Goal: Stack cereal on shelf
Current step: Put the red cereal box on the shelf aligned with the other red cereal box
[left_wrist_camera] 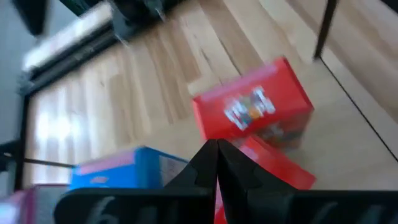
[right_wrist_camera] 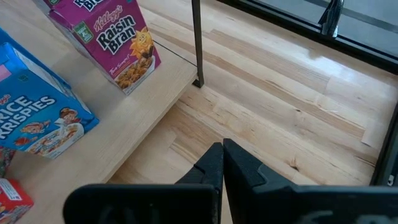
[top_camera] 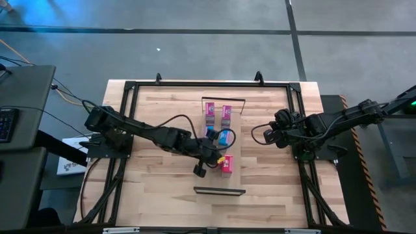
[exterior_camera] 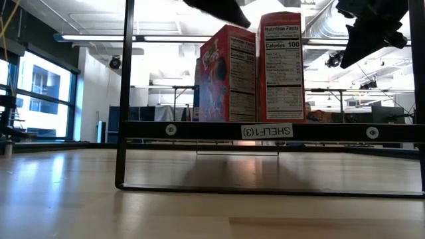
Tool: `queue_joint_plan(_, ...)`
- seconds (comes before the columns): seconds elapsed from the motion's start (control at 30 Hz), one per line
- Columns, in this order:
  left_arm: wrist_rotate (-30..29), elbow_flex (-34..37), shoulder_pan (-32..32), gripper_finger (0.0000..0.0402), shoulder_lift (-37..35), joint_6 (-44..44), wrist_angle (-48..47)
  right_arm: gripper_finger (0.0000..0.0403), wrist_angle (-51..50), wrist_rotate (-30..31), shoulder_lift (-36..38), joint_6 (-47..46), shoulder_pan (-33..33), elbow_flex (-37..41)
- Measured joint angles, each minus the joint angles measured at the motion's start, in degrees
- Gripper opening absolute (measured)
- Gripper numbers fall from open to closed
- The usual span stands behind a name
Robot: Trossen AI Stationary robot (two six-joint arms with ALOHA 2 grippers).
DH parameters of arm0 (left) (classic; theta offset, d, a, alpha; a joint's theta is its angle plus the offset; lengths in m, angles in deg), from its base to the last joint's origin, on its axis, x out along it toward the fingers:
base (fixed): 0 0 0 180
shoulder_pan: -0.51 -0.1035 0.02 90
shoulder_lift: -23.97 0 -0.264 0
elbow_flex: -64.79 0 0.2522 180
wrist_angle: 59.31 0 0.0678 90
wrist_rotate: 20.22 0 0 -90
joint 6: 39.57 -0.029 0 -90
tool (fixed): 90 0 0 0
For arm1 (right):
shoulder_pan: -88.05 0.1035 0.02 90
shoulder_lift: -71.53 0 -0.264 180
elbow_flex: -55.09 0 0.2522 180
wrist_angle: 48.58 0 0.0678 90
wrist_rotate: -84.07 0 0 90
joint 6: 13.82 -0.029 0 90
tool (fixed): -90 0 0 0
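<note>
black wire frame [exterior_camera: 199, 159] of long light-wood shelf board [top_camera: 235, 140] sits closest; pink, blue & red cardboard cereal boxes [top_camera: 226, 164] stand on it. left gripper [top_camera: 200, 170] fingers pressed together, holding nothing, beside red boxes; right gripper [top_camera: 268, 135] likewise, off to the side.

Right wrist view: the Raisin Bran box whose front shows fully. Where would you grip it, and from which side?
Probably the top of the Raisin Bran box, from above, pinching across its thin depth: it stands upright on the shelf.

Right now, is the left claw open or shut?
Shut. In the left wrist view the left claw has its two dark fingers pressed together with nothing between them, above the red cereal boxes.
</note>
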Motion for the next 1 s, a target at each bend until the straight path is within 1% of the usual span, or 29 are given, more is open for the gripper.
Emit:
queue_joint_plan(0.13, 2.61, 0.13, 0.16, 0.0000, 0.67, 1.37, -1.05, 0.0001, 0.03, -0.01, -0.02, 0.00, -0.01, 0.00)
queue_joint_plan(0.33, 2.86, 0.13, 0.29, 0.0000, 0.85, 3.91, -2.17, 0.0001, 0.03, 0.07, 0.00, -0.04, -0.01, 0.00)
queue_joint_plan(0.43, 4.37, 0.13, 0.29, 0.0000, 0.85, 4.15, -2.65, 0.0001, 0.03, 0.13, 0.00, -0.04, 0.01, 0.00)
queue_joint_plan(0.57, 7.42, -0.03, 0.25, 0.0000, 0.71, 2.57, -5.69, 0.0001, 0.03, 0.25, 0.00, -0.02, -0.01, 0.00)
queue_joint_plan(0.7, 8.85, -0.07, 0.25, 0.0000, 0.63, -0.03, -7.24, 0.0001, 0.02, 0.34, -0.02, -0.04, -0.01, 0.00)
queue_joint_plan(0.77, 10.78, -0.04, 0.21, 0.0000, 0.16, -1.03, -7.73, 0.0001, -0.04, 0.34, 0.00, -0.04, -0.01, 0.00)
queue_joint_plan(0.93, 18.19, -0.04, 0.35, 0.0000, 0.05, -1.87, -8.44, 0.0001, -0.45, 0.36, 0.00, 0.24, 0.02, 0.00)
queue_joint_plan(1.0, 19.44, -0.03, 0.54, 0.0000, 0.04, -2.00, -8.52, 0.0001, -0.46, 0.38, -0.02, 0.39, 0.01, 0.00)
